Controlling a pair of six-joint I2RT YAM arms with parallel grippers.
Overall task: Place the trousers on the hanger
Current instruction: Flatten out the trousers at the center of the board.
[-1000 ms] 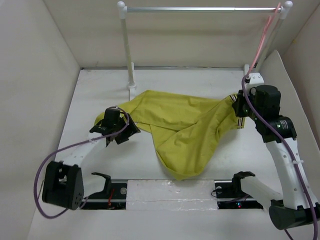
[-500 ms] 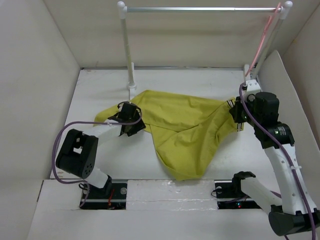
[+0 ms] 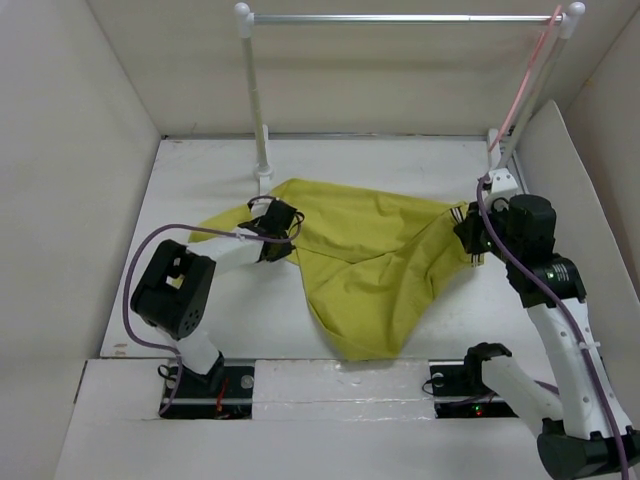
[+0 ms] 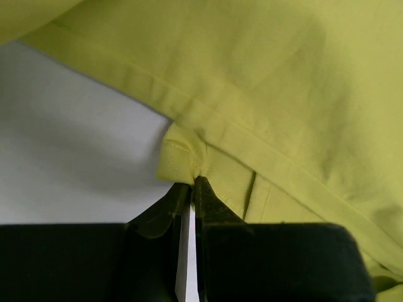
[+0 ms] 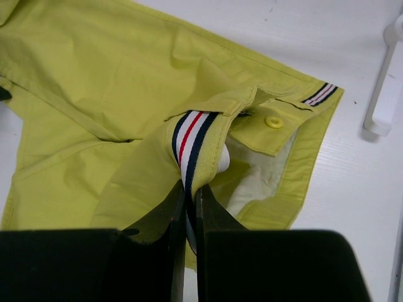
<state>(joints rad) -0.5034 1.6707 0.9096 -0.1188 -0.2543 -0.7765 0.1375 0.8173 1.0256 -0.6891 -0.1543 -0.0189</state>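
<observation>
1. The top view is showing the trousers [image 3: 370, 270] lying spread and rumpled on the white table [image 3: 220, 320], in front of the rack [image 3: 400, 17] and between the two arms.
2. The hanger [image 3: 524, 88] is hanging at the right end of the rack's rail, well apart from the trousers. Only the top view is showing it.
3. The left gripper [image 4: 192, 182] is reaching onto the left part of the cloth. The top view is not showing how its jaws stand. The left wrist view is showing them clamped together on a small fold of a hemmed edge [image 4: 179, 157], with bare table beside it.
4. The right gripper [image 5: 191, 195] is sitting at the garment's right end. The right wrist view is showing its jaws pinching the striped waistband [image 5: 189, 135], which is rising in a loop from the fingers. A yellow button [image 5: 274, 121] is lying near it, a detail the top view is not resolving.
5. Count: one pair of trousers, one hanger, one rack, one button, and two grippers, both gripping the trousers.
</observation>
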